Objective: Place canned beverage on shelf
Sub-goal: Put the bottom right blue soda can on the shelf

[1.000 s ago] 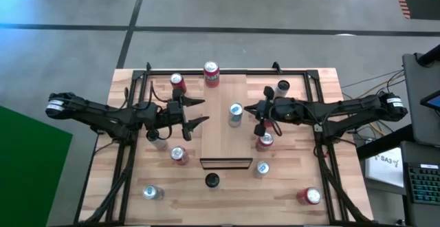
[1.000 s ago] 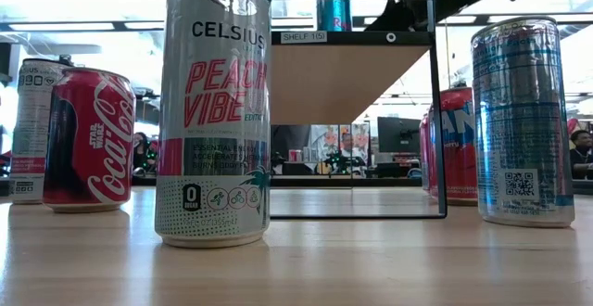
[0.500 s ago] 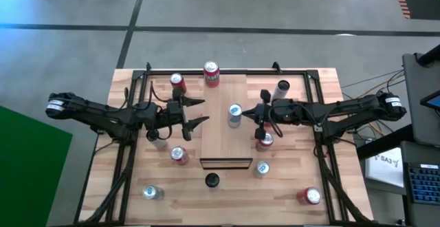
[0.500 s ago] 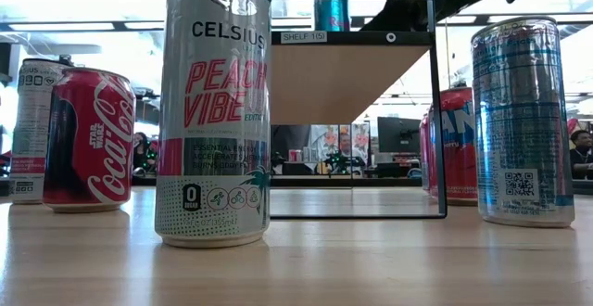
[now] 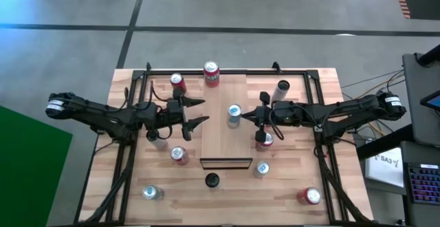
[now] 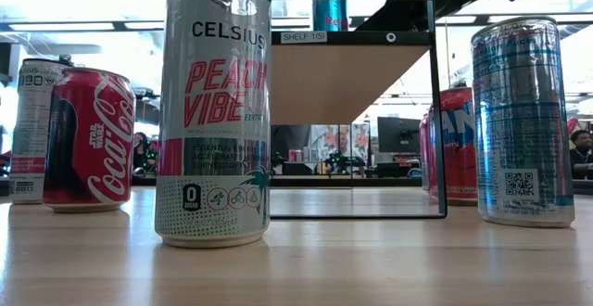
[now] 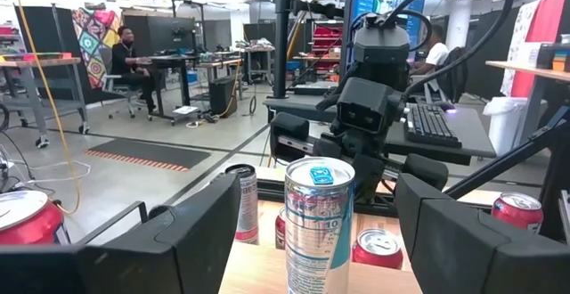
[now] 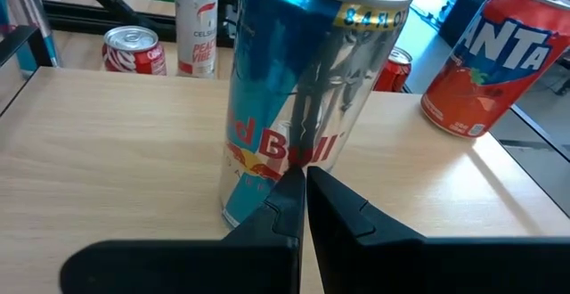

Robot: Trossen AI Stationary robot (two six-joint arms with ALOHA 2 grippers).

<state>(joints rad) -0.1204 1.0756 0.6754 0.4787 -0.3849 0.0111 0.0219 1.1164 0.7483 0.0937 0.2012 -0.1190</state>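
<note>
The blue and silver can (image 5: 234,115) stands upright on the shelf (image 5: 216,141), a long board of light wood raised above the planked worktop (image 5: 302,179). In my judgement the placing itself is done, because the can rests on its own base and nothing holds it.

The right gripper (image 5: 255,115) is just beside the can, with its jaws pressed together and pinching nothing. In the right wrist view the can (image 8: 307,89) rises directly in front of the closed fingertips (image 8: 303,187), very near them; I cannot tell if they touch it. The closed tips may serve to push or to steady the can, but this is only a guess.

The left gripper (image 5: 194,111) waits at the other side of the shelf, with jaws spread and nothing between them. In the left wrist view the can (image 7: 318,223) stands ahead, in the middle of the gap between the two dark fingers (image 7: 160,240) but apart from them.

The can is tall and slim, with a silver top, a blue tab and a red bull mark on the side. It has no visible dent and no tilt. Several other cans stand on the worktop around the shelf.
</note>
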